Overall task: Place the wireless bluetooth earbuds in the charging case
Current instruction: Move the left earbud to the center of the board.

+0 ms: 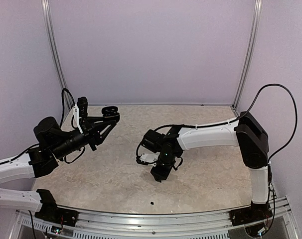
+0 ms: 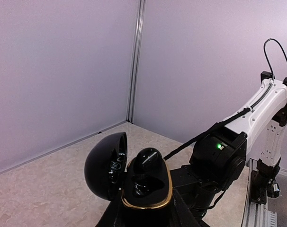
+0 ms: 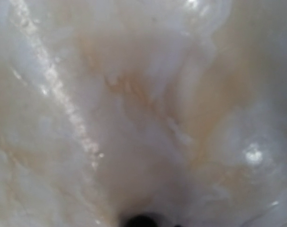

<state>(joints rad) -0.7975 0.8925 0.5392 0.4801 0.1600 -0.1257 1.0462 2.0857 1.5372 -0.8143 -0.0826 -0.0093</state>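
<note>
Marbled table (image 1: 116, 184) spans the scene from near rail to far wall. Right arm (image 1: 216, 134) reaches to centre, its right gripper (image 1: 159, 175) pointing down at the surface; jaw state cannot be told. Left gripper (image 1: 110, 119), far left, is clamped on the open charging case (image 2: 146, 194), held off the table. One black earbud (image 2: 148, 161) sits in the case. Tiny black speck (image 1: 152, 203) lies by the near edge, identity unclear.

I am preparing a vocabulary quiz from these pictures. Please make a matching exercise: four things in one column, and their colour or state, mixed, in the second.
1. lid of the charging case
2. rim of the case
3. light on the right arm
4. right gripper

A. green
B. low over the table
C. gold
D. swung open

Pairs: 1-D, 2-C, 3-A, 4-B
</note>
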